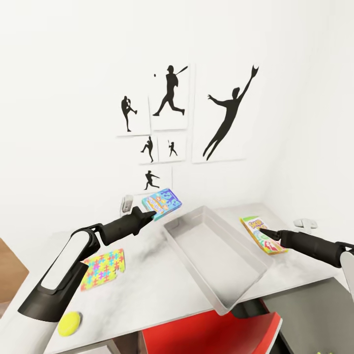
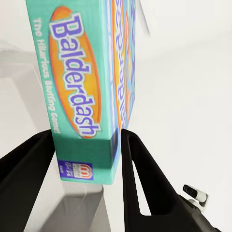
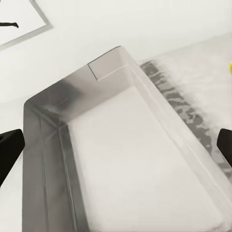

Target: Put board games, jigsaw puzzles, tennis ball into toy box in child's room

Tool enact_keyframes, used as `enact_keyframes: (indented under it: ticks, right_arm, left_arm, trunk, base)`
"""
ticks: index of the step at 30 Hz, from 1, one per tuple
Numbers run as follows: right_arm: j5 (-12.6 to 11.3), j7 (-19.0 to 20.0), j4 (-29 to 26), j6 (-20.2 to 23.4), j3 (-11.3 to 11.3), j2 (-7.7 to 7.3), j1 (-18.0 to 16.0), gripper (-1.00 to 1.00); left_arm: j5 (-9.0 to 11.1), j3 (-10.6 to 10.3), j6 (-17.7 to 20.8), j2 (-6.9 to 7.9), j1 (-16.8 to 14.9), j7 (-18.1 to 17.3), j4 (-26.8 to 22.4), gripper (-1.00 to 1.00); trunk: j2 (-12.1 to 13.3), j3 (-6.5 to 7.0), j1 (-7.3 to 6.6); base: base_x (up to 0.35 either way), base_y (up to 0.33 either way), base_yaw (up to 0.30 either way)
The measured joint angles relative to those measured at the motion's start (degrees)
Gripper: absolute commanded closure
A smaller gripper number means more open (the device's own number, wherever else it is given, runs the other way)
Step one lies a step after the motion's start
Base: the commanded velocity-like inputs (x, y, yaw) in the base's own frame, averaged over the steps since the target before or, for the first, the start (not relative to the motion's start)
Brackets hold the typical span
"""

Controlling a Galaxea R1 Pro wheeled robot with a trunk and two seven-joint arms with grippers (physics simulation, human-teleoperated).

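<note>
My left gripper (image 1: 147, 215) is shut on a teal Balderdash board game (image 1: 162, 202), held in the air over the far left corner of the toy box (image 1: 223, 255). In the left wrist view the game (image 2: 82, 82) stands clamped between the black fingers (image 2: 140, 179). My right gripper (image 1: 262, 230) is open and hovers facing the toy box; the Skip-Bo board game (image 1: 265, 242) lies on the table (image 1: 147, 290) to the right of the box. In the right wrist view the grey box (image 3: 140, 164) holds nothing. A jigsaw puzzle (image 1: 103, 269) and the tennis ball (image 1: 70, 323) lie at the table's left.
A red chair (image 1: 211, 332) stands tucked under the table's near edge. White wall with black athlete pictures (image 1: 169, 93) rises behind the table. Small white parts of my grippers show near the table's back edge.
</note>
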Motion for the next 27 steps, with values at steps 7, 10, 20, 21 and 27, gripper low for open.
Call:
enact_keyframes:
  ticks: [7, 10, 20, 21, 27]
  right_arm:
    - [0.00, 0.00, -0.01, 0.00, -0.14, -0.06, 0.00, -1.00]
    - [0.00, 0.00, -0.01, 0.00, -0.24, -0.06, 0.00, -1.00]
    - [0.01, 0.00, 0.00, 0.00, -0.34, -0.04, -0.02, -1.00]
    - [0.01, 0.00, 0.00, 0.00, -0.34, -0.03, -0.02, -1.00]
    - [0.00, -0.01, -0.02, 0.02, -0.32, -0.04, -0.01, -1.00]
  left_arm:
    - [0.05, -0.01, 0.08, 0.00, 0.00, 0.00, -0.06, 1.00]
    - [0.05, -0.01, 0.09, 0.00, 0.00, 0.00, -0.08, 1.00]
    - [0.06, 0.01, 0.17, 0.01, 0.01, 0.00, -0.12, 1.00]
    - [0.07, -0.01, 0.18, 0.01, 0.01, 0.00, -0.12, 1.00]
    - [0.06, -0.02, 0.25, 0.01, 0.01, -0.01, -0.11, 1.00]
  trunk:
    - [0.00, 0.00, 0.00]
    - [0.00, 0.00, 0.00]
    - [0.00, 0.00, 0.00]
    - [0.00, 0.00, 0.00]
    - [0.00, 0.00, -0.01]
  base:
    - [0.016, 0.013, 0.000]
    - [0.006, 0.005, 0.000]
    - [0.003, 0.002, 0.121]
    - [0.020, -0.010, 0.140]
    - [0.129, -0.111, 0.064]
